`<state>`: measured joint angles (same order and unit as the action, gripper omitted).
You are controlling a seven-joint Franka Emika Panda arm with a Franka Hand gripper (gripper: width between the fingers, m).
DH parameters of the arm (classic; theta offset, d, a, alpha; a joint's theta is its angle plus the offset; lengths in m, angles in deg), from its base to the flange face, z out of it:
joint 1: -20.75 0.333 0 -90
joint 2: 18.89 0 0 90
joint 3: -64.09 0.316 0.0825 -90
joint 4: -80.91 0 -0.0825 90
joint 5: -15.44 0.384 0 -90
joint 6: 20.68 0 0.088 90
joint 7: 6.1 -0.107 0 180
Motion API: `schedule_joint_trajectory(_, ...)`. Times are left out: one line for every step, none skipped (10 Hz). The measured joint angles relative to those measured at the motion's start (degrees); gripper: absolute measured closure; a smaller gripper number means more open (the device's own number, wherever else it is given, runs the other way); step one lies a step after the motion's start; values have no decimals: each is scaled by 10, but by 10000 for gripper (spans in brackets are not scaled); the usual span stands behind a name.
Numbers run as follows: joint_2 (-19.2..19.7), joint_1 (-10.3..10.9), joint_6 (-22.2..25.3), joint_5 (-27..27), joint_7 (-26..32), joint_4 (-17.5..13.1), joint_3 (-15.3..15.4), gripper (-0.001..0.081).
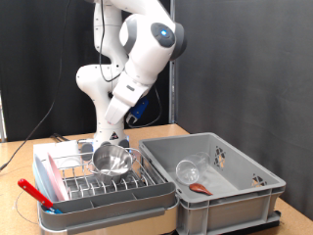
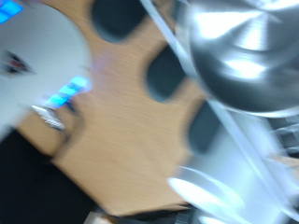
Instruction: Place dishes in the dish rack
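From the exterior view, the dish rack [image 1: 108,191] sits at the left of the table [image 1: 181,130], and the crate [image 1: 220,186] lies just beside it on the right. The steel bowl [image 1: 111,160] rests in the rack beneath my gripper [image 1: 104,144]. The glass [image 1: 189,169] and spoon [image 1: 201,186] lie inside the crate.

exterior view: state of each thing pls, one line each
steel bowl: resting in the dish rack, clear of the gripper
gripper: raised above the bowl, clear of it
dish rack: on the table, at the view's left
glass: lying on its side in the grey crate
spoon: lying in the crate beside the glass
grey crate: at the view's right, beside the rack
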<state>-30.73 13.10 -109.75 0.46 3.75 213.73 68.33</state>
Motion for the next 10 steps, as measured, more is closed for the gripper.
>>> schedule_joint_trajectory(-10,1,-23,-39,15,10,6,3)
schedule_joint_trajectory(-12,2,-28,-73,16,15,17,3)
schedule_joint_trajectory(-12,1,-27,-56,16,15,16,3)
schedule_joint_trajectory(-17,0,-72,-43,23,22,10,3)
schedule_joint_trajectory(-34,1,-141,-27,64,48,0,3)
schedule_joint_trajectory(-59,2,-194,-8,115,77,-12,3)
schedule_joint_trajectory(-84,2,-233,1,147,105,-21,3)
schedule_joint_trajectory(-107,1,-260,1,156,132,-25,3)
schedule_joint_trajectory(-139,1,-291,-3,156,166,-25,3)
schedule_joint_trajectory(-136,1,-279,-2,156,162,-25,3)
